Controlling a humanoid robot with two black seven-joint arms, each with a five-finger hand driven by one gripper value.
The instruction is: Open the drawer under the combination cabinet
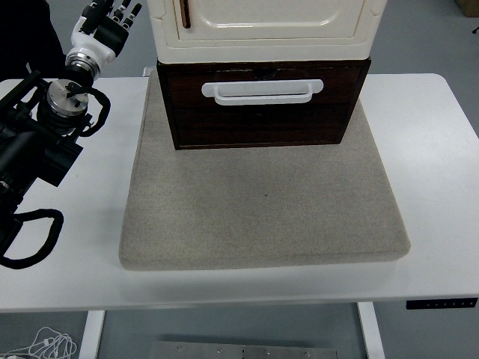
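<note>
A cream cabinet (262, 26) stands on a dark brown wooden drawer (262, 105) with a white bar handle (262, 91) across its front. The drawer front lies about flush with the cabinet body. My left arm comes in from the left edge and reaches up to the far left corner. Its hand (111, 19) is raised beside the cabinet's left side, fingers loosely spread, holding nothing and apart from the handle. The right arm is out of view.
Cabinet and drawer rest on a grey felt mat (262, 217) covering the middle of the white table (434, 149). Black cables (34, 239) loop beside my left arm near the left edge.
</note>
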